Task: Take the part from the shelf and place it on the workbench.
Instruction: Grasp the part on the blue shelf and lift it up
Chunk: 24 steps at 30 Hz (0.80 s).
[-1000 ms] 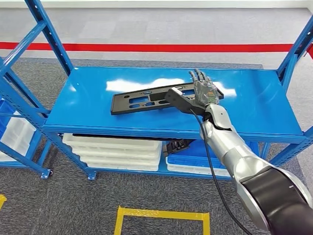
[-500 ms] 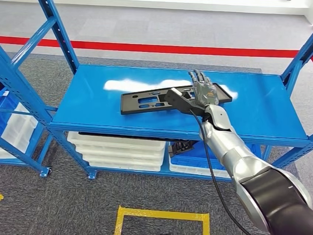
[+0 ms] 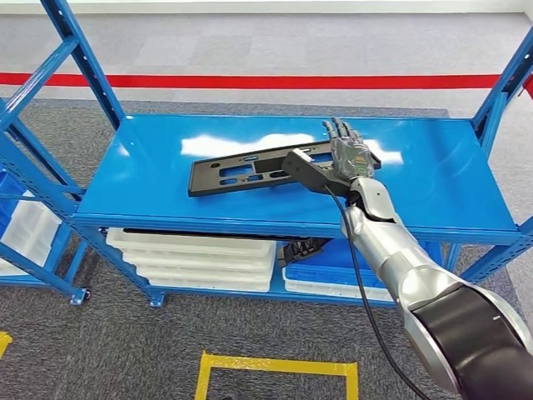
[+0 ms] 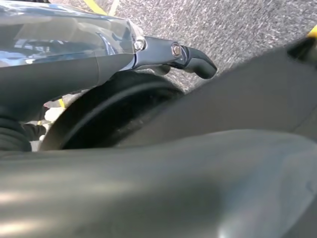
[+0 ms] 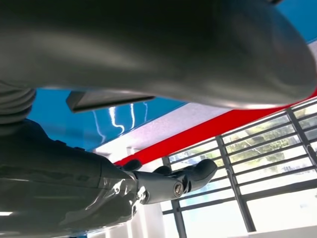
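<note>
The part (image 3: 251,171) is a long, flat black plate with cut-outs, lying on the blue shelf board (image 3: 440,175). My right hand (image 3: 349,154) is stretched out flat over the plate's right end with its fingers straight and apart, holding nothing. I cannot tell whether it touches the plate. The right wrist view shows the same hand (image 5: 160,183) with fingers extended and an edge of the part (image 5: 108,99) against the blue board. My left hand (image 4: 176,52) hangs over the grey carpet, a finger sticking out straight.
Blue shelf uprights (image 3: 82,58) rise at both ends of the board. Under the board lie white trays (image 3: 195,258) and a blue bin (image 3: 326,267). A yellow square outline (image 3: 276,367) marks the carpet in front, and a red line (image 3: 251,81) runs behind the shelf.
The whole view swayed to one side and came back, so the camera moved. My right hand stays over the plate's right end, and the plate lies where it was.
</note>
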Tool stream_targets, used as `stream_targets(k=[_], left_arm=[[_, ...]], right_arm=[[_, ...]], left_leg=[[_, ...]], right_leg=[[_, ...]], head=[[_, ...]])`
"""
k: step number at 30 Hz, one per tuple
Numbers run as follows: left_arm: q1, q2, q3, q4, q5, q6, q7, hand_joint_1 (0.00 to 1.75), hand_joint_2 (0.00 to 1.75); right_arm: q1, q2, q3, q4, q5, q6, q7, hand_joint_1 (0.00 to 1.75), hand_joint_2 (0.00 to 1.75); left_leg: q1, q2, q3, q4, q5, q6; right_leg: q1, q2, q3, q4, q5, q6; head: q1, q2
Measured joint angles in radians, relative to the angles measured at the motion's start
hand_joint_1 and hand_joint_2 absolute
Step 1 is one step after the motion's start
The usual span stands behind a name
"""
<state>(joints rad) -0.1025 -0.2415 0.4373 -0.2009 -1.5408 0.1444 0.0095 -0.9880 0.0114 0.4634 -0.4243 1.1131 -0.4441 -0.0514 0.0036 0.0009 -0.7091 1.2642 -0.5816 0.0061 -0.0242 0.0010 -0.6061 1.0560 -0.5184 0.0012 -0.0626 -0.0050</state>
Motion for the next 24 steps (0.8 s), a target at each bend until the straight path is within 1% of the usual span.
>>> stream_targets(k=[1, 2, 3, 4, 5, 6, 7, 8, 9, 10, 11, 12, 13, 14, 15, 16, 17, 18, 19, 20, 21, 22, 23, 24], left_arm=[[-0.001, 0.000, 0.000, 0.000, 0.000, 0.000, 0.000, 0.00, 0.00], [-0.001, 0.001, 0.000, 0.000, 0.000, 0.000, 0.000, 0.00, 0.00], [-0.002, 0.001, 0.000, 0.000, 0.000, 0.000, 0.000, 0.00, 0.00], [-0.002, 0.001, 0.000, 0.000, 0.000, 0.000, 0.000, 0.00, 0.00], [-0.002, 0.002, 0.000, 0.000, 0.000, 0.000, 0.000, 0.00, 0.00], [-0.002, 0.002, 0.000, 0.000, 0.000, 0.000, 0.001, 0.00, 0.00], [-0.003, 0.003, 0.000, 0.000, 0.000, 0.000, 0.001, 0.00, 0.00], [-0.003, 0.003, 0.000, 0.000, 0.000, 0.000, 0.001, 0.00, 0.00], [-0.004, 0.002, 0.000, 0.000, 0.000, 0.000, 0.001, 0.00, 0.00], [-0.004, 0.002, 0.000, 0.000, 0.000, 0.000, 0.001, 0.00, 0.00], [-0.004, 0.002, 0.000, 0.000, 0.000, 0.000, 0.001, 0.00, 0.00], [-0.003, 0.002, 0.000, 0.000, 0.000, 0.000, 0.001, 0.00, 0.00], [-0.002, 0.002, 0.000, 0.000, 0.000, 0.000, 0.001, 0.00, 0.00], [-0.002, 0.002, 0.000, 0.000, 0.000, 0.000, 0.001, 0.00, 0.00], [-0.002, 0.002, 0.000, 0.000, 0.000, 0.000, 0.001, 0.00, 0.00], [-0.002, 0.001, 0.000, 0.000, 0.000, 0.000, 0.001, 0.00, 0.00], [-0.003, 0.001, 0.000, 0.000, 0.000, 0.000, 0.001, 0.00, 0.00], [-0.003, 0.001, 0.000, 0.000, 0.000, 0.000, 0.001, 0.00, 0.00], [-0.003, 0.001, 0.000, 0.000, 0.000, -0.001, 0.001, 0.00, 0.00], [-0.003, 0.002, 0.000, 0.000, 0.000, -0.001, 0.001, 0.00, 0.00], [-0.002, 0.002, 0.000, 0.000, 0.000, -0.001, 0.001, 0.00, 0.00], [-0.002, 0.002, 0.000, 0.000, 0.000, -0.001, 0.001, 0.00, 0.00], [-0.002, 0.002, 0.000, 0.000, 0.000, -0.001, 0.001, 0.00, 0.00], [-0.003, 0.002, 0.000, 0.000, 0.000, -0.001, 0.001, 0.00, 0.00]], right_arm=[[-0.002, 0.000, 0.000, 0.000, 0.000, 0.000, 0.000, 0.00, 0.00], [-0.004, 0.000, 0.000, 0.000, 0.000, 0.000, 0.000, 0.00, 0.00], [-0.006, 0.000, 0.000, 0.000, 0.000, 0.000, 0.000, 0.00, 0.00], [-0.007, 0.000, 0.000, 0.000, 0.000, 0.000, 0.000, 0.00, 0.00], [-0.007, 0.000, 0.000, 0.000, 0.000, 0.000, 0.000, 0.00, 0.00], [-0.007, 0.000, 0.000, 0.000, 0.000, 0.000, 0.000, 0.00, 0.00], [-0.007, 0.000, 0.000, -0.001, 0.000, -0.001, 0.000, 0.00, 0.00], [-0.009, -0.001, -0.001, -0.001, 0.000, -0.001, 0.000, 0.00, 0.00], [-0.011, -0.001, -0.001, -0.001, 0.000, 0.000, 0.000, 0.00, 0.00], [-0.012, -0.002, -0.002, -0.001, 0.001, 0.000, 0.000, 0.00, 0.00], [-0.011, -0.002, -0.002, -0.001, 0.001, 0.001, 0.000, 0.00, 0.00], [-0.009, -0.002, -0.002, 0.000, 0.001, 0.001, 0.000, 0.00, 0.00], [-0.007, -0.003, -0.002, 0.000, 0.001, 0.002, 0.000, 0.00, 0.00], [-0.006, -0.003, -0.002, 0.000, 0.001, 0.002, 0.000, 0.00, 0.00], [-0.006, -0.004, -0.002, 0.000, 0.001, 0.002, 0.001, 0.00, 0.00], [-0.007, -0.004, -0.002, 0.000, 0.001, 0.002, 0.000, 0.00, 0.00], [-0.009, -0.004, -0.002, 0.000, 0.001, 0.002, 0.000, 0.00, 0.00], [-0.010, -0.004, -0.002, 0.000, 0.002, 0.002, 0.000, 0.00, 0.00], [-0.010, -0.004, -0.002, 0.000, 0.002, 0.003, 0.000, 0.00, 0.00], [-0.009, -0.004, -0.002, 0.000, 0.002, 0.003, 0.000, 0.00, 0.00], [-0.008, -0.004, -0.002, 0.000, 0.002, 0.003, 0.001, 0.00, 0.00], [-0.008, -0.004, -0.002, 0.000, 0.002, 0.003, 0.001, 0.00, 0.00], [-0.009, -0.004, -0.002, 0.000, 0.002, 0.003, 0.001, 0.00, 0.00], [-0.010, -0.003, -0.002, 0.000, 0.003, 0.003, 0.001, 0.00, 0.00]], left_leg=[[-0.003, -0.001, 0.030, -0.068, 0.039, 0.009], [-0.007, -0.002, 0.059, -0.132, 0.069, 0.020], [-0.012, -0.003, 0.080, -0.180, 0.088, 0.029], [-0.016, -0.004, 0.091, -0.205, 0.094, 0.035], [-0.020, -0.004, 0.093, -0.211, 0.091, 0.039], [-0.021, -0.004, 0.095, -0.218, 0.091, 0.041], [-0.018, -0.002, 0.098, -0.227, 0.091, 0.042], [-0.015, -0.001, 0.102, -0.236, 0.093, 0.043], [-0.012, 0.001, 0.106, -0.244, 0.095, 0.044], [-0.009, 0.002, 0.107, -0.248, 0.097, 0.044], [-0.009, 0.002, 0.107, -0.248, 0.097, 0.045], [-0.009, 0.002, 0.107, -0.248, 0.097, 0.045], [-0.009, 0.002, 0.108, -0.248, 0.097, 0.045], [-0.008, 0.002, 0.108, -0.247, 0.097, 0.044], [-0.007, 0.002, 0.109, -0.245, 0.096, 0.043], [-0.007, 0.002, 0.108, -0.241, 0.093, 0.039], [-0.008, 0.002, 0.107, -0.236, 0.090, 0.035], [-0.009, 0.001, 0.103, -0.229, 0.086, 0.030], [-0.011, 0.001, 0.100, -0.224, 0.085, 0.026], [-0.013, 0.000, 0.098, -0.222, 0.084, 0.024], [-0.012, 0.000, 0.097, -0.221, 0.085, 0.022], [-0.011, 0.000, 0.097, -0.219, 0.082, 0.020], [-0.009, 0.000, 0.094, -0.210, 0.072, 0.015], [-0.007, 0.000, 0.084, -0.184, 0.053, 0.010]], right_leg=[[0.001, 0.001, 0.002, 0.000, -0.001, 0.000], [0.003, 0.001, 0.002, -0.001, -0.002, 0.000], [0.002, 0.002, 0.002, -0.001, -0.002, 0.002], [0.001, 0.002, 0.001, -0.002, -0.002, 0.004], [0.001, 0.002, 0.000, -0.003, -0.002, 0.007], [0.000, 0.002, 0.000, -0.005, -0.001, 0.012], [0.000, 0.001, -0.001, -0.003, -0.004, 0.017], [0.001, 0.001, -0.005, 0.008, -0.015, 0.021], [0.002, 0.001, -0.016, 0.038, -0.036, 0.024], [0.002, 0.001, -0.037, 0.089, -0.067, 0.026], [0.003, 0.001, -0.066, 0.152, -0.098, 0.027], [0.003, 0.001, -0.094, 0.213, -0.122, 0.029], [0.003, 0.001, -0.112, 0.252, -0.129, 0.032], [0.002, 0.000, -0.114, 0.253, -0.117, 0.034], [0.001, 0.000, -0.096, 0.214, -0.087, 0.036], [0.000, -0.001, -0.066, 0.146, -0.048, 0.038], [0.000, -0.001, -0.036, 0.081, -0.020, 0.039], [0.000, -0.001, -0.014, 0.032, -0.003, 0.036], [0.001, 0.000, -0.004, 0.006, 0.002, 0.033], [0.003, 0.001, -0.003, 0.004, -0.002, 0.027], [0.003, 0.002, -0.004, 0.003, -0.001, 0.020], [0.002, 0.002, -0.004, 0.003, 0.001, 0.016], [0.000, 0.002, -0.004, 0.002, 0.002, 0.010], [-0.002, 0.001, -0.004, 0.002, 0.003, 0.006]], head=[[0.000, 0.000], [0.000, 0.000], [0.000, 0.000], [0.001, 0.000], [0.001, 0.000], [0.000, 0.000], [0.000, 0.000], [0.001, 0.000], [0.001, 0.000], [0.001, 0.000], [0.001, 0.000], [0.001, 0.000], [0.001, 0.000], [0.001, 0.000], [0.001, 0.000], [0.001, 0.000], [0.001, 0.000], [0.001, 0.000], [0.001, 0.000], [0.000, 0.000], [0.000, 0.000], [0.000, 0.000], [0.000, 0.000], [0.000, 0.000]])
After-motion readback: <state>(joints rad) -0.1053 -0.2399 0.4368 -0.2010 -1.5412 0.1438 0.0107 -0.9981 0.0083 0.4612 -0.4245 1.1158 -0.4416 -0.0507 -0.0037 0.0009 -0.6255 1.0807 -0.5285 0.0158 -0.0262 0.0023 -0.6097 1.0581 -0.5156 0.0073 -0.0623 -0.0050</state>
